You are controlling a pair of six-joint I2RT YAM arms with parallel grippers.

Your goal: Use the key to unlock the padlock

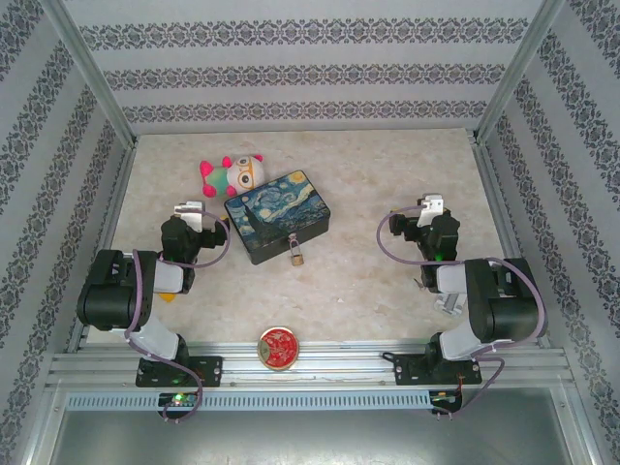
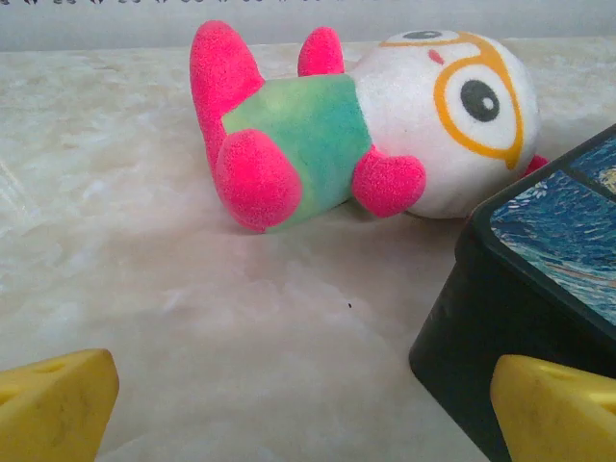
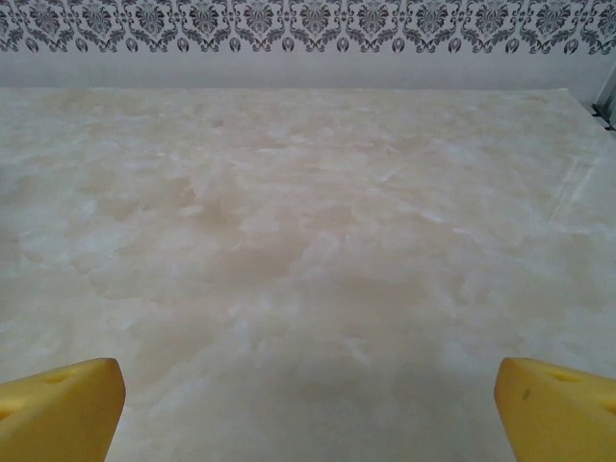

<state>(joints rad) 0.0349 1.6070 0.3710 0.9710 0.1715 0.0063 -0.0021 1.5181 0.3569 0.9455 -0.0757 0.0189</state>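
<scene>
A tiny brass padlock [image 1: 295,255] with a silvery shackle hangs at the front edge of a dark tin box [image 1: 278,215] painted with a starry night. I cannot make out the key; it is hidden or too small to see. My left gripper [image 1: 194,221] sits just left of the box, open, with bare table between its yellow fingertips [image 2: 58,404]. In the left wrist view the left gripper [image 2: 306,414] has the box corner [image 2: 510,289] by its right finger. My right gripper [image 1: 422,229] stands open over bare table at the right. In the right wrist view nothing lies in the right gripper [image 3: 308,409].
A pink and green plush toy [image 1: 232,174] [image 2: 346,125] lies behind the box, straight ahead of the left gripper. A round red tin [image 1: 278,347] sits at the near edge between the arm bases. Patterned walls close in the marbled table [image 1: 368,281] on three sides.
</scene>
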